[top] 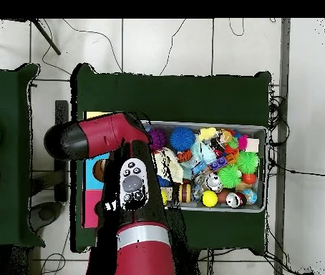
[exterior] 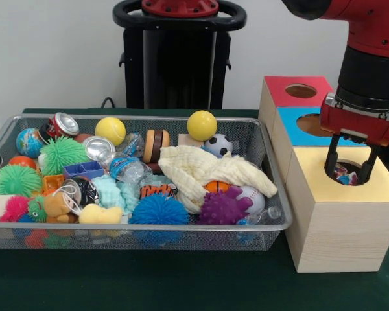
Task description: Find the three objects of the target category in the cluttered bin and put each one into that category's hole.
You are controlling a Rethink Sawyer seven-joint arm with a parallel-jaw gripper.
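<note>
My gripper (exterior: 351, 170) hangs open right over the round hole of the yellow-topped wooden box (exterior: 376, 188). Its two black fingers (exterior: 332, 157) straddle the hole. A small multicoloured object (exterior: 344, 173) lies inside the hole between them; what it is cannot be made out. The wire-mesh bin (exterior: 275, 194) stands to the left, heaped with toys: two yellow balls (exterior: 201, 125), spiky balls (exterior: 222, 208), a crushed can (exterior: 63, 124), a cream cloth (exterior: 201, 168). In the overhead view the red arm (top: 126, 154) covers the gripper and most of the boxes; the bin (top: 263, 130) lies to its right.
Behind the yellow box sit a blue-topped box (exterior: 311, 126) and a red-topped box (exterior: 298, 91), each with a round hole. The dark green tablecloth (exterior: 149, 278) runs in front of the bin. Cables (top: 280, 114) trail on the floor beside the table.
</note>
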